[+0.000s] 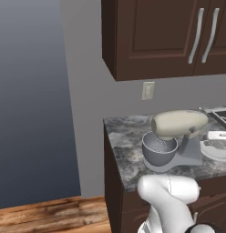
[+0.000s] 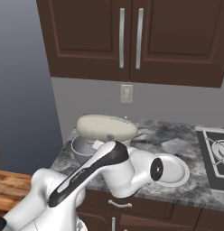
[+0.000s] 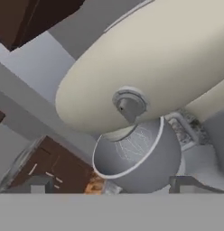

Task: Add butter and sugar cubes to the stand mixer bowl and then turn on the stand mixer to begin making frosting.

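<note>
My arm (image 2: 86, 180): glossy white rounded links, a black stripe down one segment, a dark round joint cap (image 2: 156, 169).

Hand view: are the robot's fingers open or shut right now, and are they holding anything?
Gripper: open. The fingers stand wide apart with nothing between them, facing the stand mixer and the stand mixer bowl.
</note>
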